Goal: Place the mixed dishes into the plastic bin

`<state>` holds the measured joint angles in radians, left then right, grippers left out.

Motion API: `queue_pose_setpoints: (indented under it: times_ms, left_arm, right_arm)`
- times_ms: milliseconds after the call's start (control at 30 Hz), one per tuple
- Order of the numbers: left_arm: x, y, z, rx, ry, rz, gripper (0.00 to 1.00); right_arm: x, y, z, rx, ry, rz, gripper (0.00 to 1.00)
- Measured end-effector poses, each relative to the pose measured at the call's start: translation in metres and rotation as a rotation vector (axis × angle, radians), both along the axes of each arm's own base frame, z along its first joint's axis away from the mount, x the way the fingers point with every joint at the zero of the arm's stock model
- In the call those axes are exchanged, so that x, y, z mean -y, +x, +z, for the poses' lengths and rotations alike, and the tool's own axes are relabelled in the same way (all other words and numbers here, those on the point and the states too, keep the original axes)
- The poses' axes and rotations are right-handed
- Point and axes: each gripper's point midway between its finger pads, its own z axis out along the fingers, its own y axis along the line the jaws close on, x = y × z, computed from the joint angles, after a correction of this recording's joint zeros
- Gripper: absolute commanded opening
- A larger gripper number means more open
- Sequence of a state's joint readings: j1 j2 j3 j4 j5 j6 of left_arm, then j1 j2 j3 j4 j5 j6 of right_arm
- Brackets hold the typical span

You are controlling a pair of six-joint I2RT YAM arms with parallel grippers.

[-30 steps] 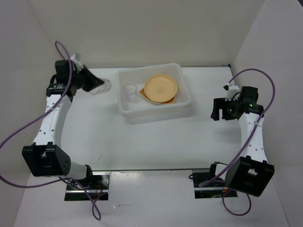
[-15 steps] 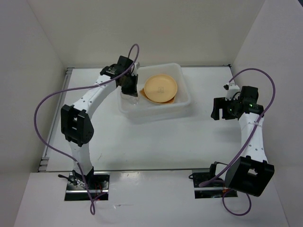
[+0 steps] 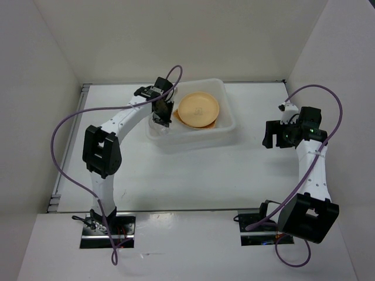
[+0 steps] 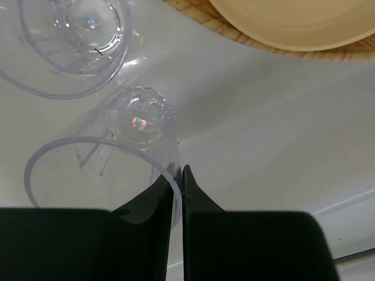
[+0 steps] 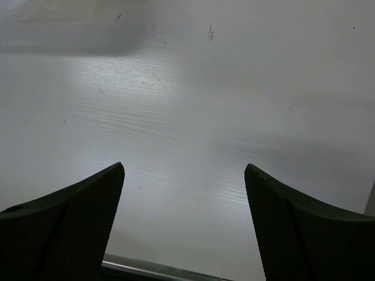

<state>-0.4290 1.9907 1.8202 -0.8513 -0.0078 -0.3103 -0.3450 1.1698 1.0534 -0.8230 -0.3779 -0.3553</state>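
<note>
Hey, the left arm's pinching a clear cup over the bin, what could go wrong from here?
The left gripper pinches only the thin rim wall of the cup, so it might slip or topple on release. The second cup sits close beside it and could get knocked over.

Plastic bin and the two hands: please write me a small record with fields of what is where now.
plastic bin: holds round plate on top of woven plate, plus free cup
left hand: in the bin, shut on the wall of held cup
right hand: open, empty, above table
</note>
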Motion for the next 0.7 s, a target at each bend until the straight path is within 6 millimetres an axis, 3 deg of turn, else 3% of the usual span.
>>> queue_pose_setpoints:
  times_ms: [200, 300, 500, 600, 700]
  left_arm:
    - [-0.002, 0.001, -0.023, -0.036, 0.052, -0.009, 0.34]
    - [-0.006, 0.004, -0.020, -0.025, 0.072, 0.000, 0.51]
    - [-0.018, 0.014, -0.009, 0.022, 0.131, 0.041, 0.66]
    - [-0.032, 0.018, 0.008, 0.066, 0.184, 0.097, 0.92]
    - [-0.046, 0.019, 0.056, 0.190, 0.168, 0.178, 1.00]
  right_arm:
    - [0.001, 0.000, 0.000, 0.000, 0.000, -0.002, 0.88]
    - [0.002, 0.000, 0.000, 0.000, 0.000, -0.006, 0.88]
    - [0.003, 0.000, 0.000, 0.000, 0.000, -0.011, 0.88]
    - [0.003, 0.000, 0.000, 0.001, 0.002, -0.009, 0.91]
    - [0.003, 0.000, 0.000, 0.001, 0.002, -0.008, 0.95]
